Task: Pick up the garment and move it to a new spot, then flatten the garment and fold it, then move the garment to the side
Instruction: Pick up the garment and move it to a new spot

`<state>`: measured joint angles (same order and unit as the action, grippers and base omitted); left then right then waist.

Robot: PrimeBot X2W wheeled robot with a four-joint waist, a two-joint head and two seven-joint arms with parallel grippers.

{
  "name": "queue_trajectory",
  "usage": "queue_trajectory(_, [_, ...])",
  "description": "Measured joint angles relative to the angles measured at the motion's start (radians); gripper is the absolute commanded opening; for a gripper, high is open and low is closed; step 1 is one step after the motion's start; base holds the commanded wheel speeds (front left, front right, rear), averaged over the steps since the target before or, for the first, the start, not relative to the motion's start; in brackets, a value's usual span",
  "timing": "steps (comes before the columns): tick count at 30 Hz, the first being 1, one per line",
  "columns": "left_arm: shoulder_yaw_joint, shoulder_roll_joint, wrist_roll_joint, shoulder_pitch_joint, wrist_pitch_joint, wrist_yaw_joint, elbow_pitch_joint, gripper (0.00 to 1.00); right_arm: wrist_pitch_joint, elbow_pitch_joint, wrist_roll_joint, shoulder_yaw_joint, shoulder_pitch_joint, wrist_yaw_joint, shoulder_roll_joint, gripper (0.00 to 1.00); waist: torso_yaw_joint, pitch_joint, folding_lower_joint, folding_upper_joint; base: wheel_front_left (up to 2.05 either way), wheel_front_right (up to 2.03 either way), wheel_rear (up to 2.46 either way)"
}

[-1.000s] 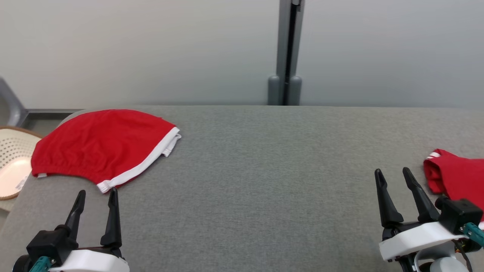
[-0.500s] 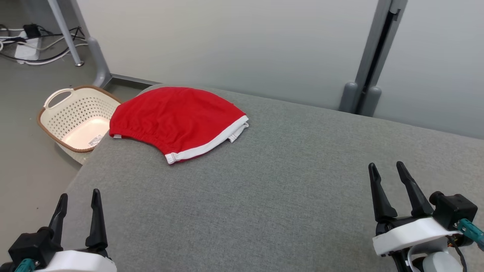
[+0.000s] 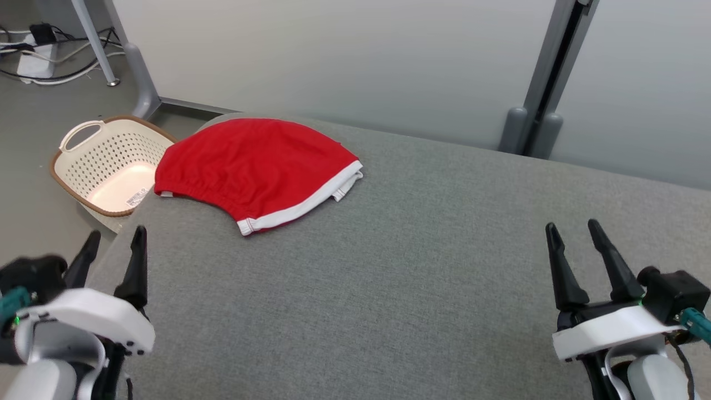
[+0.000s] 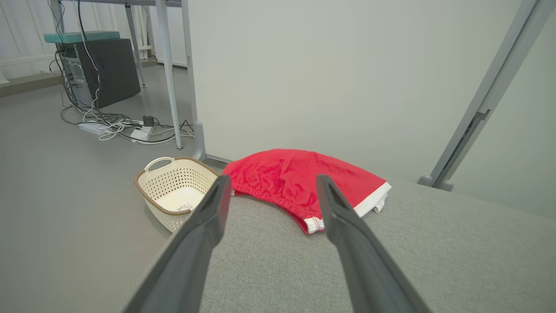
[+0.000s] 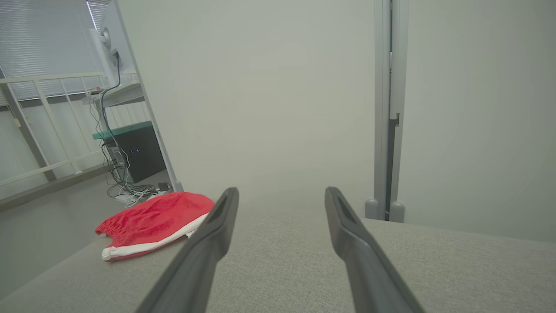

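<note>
While both grippers are pointing across the grey table (image 3: 389, 266), one pair of red shorts (image 3: 250, 166) is lying flat on its far left corner. Two grippers are showing: the left gripper (image 3: 117, 232) and the right gripper (image 3: 571, 223). Each one is spreading its two dark fingers wide and holding nothing. The shorts are sitting ahead of the left gripper, a little to its right, not touching it, and well apart from the right gripper. One white basket (image 3: 94, 161) is standing on the floor just beside that corner.
</note>
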<state>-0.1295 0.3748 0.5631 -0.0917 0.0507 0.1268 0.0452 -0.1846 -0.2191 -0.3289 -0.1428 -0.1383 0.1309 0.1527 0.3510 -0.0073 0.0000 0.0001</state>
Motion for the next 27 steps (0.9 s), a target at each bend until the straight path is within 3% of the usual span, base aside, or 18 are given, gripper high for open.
queue_trajectory(4, [-0.013, 0.056, 0.022, -0.152, 0.119, -0.051, 0.082, 1.0, 0.009, 0.031, 0.009, 0.011, -0.041, 0.0, 0.019, 1.0, -0.031, 0.042, 0.0, 0.0, 0.0, 0.0, 0.0])
queue_trajectory(17, [-0.015, 0.076, 0.196, -0.523, 0.379, -0.196, 0.532, 1.0, 0.022, 0.094, 0.016, 0.021, -0.175, 0.0, 0.061, 1.0, -0.203, 0.207, 0.0, 0.0, 0.0, 0.0, 0.0])
queue_trajectory(27, [-0.031, 0.091, 0.217, -0.589, 0.505, -0.182, 0.847, 1.0, -0.001, 0.071, 0.005, -0.007, -0.223, 0.0, 0.052, 1.0, -0.318, 0.297, 0.0, 0.0, 0.0, 0.0, 0.0])
